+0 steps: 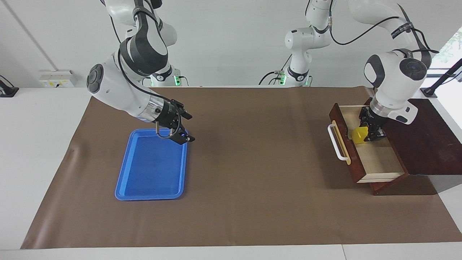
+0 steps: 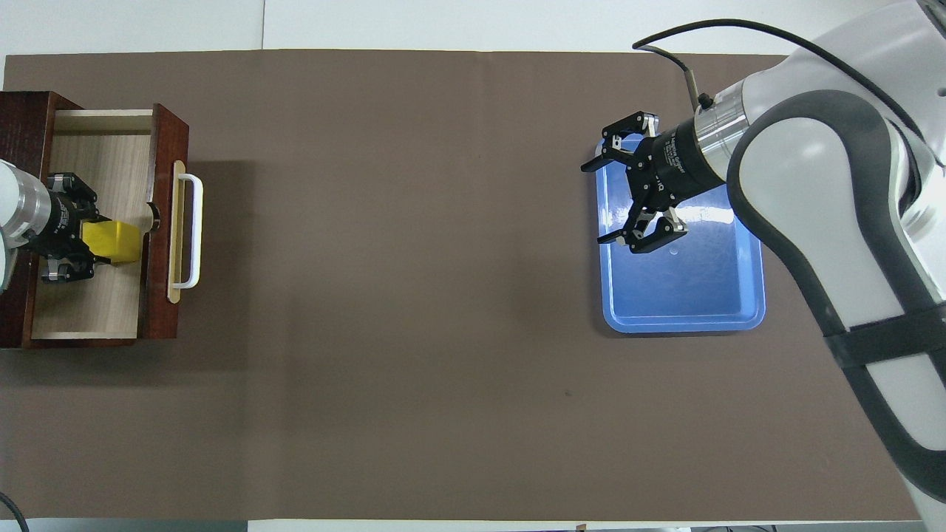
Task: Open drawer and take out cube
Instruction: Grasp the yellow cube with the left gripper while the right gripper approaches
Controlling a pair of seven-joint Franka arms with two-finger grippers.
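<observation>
The dark wooden drawer (image 1: 355, 164) (image 2: 164, 222) stands pulled out of its cabinet at the left arm's end of the table, its white bar handle (image 1: 335, 142) (image 2: 191, 229) facing the middle of the table. Inside it, on the light wood floor just inside the front panel, sits the yellow cube (image 1: 358, 134) (image 2: 118, 244). My left gripper (image 1: 367, 134) (image 2: 100, 241) reaches down into the drawer and is shut on the cube. My right gripper (image 1: 190, 127) (image 2: 599, 202) hangs open and holds nothing, over the edge of the blue tray.
A flat blue tray (image 1: 151, 173) (image 2: 680, 295) lies at the right arm's end with nothing in it. The dark cabinet top (image 1: 426, 141) sits under the left arm. A brown mat (image 1: 252, 162) covers the table between tray and drawer.
</observation>
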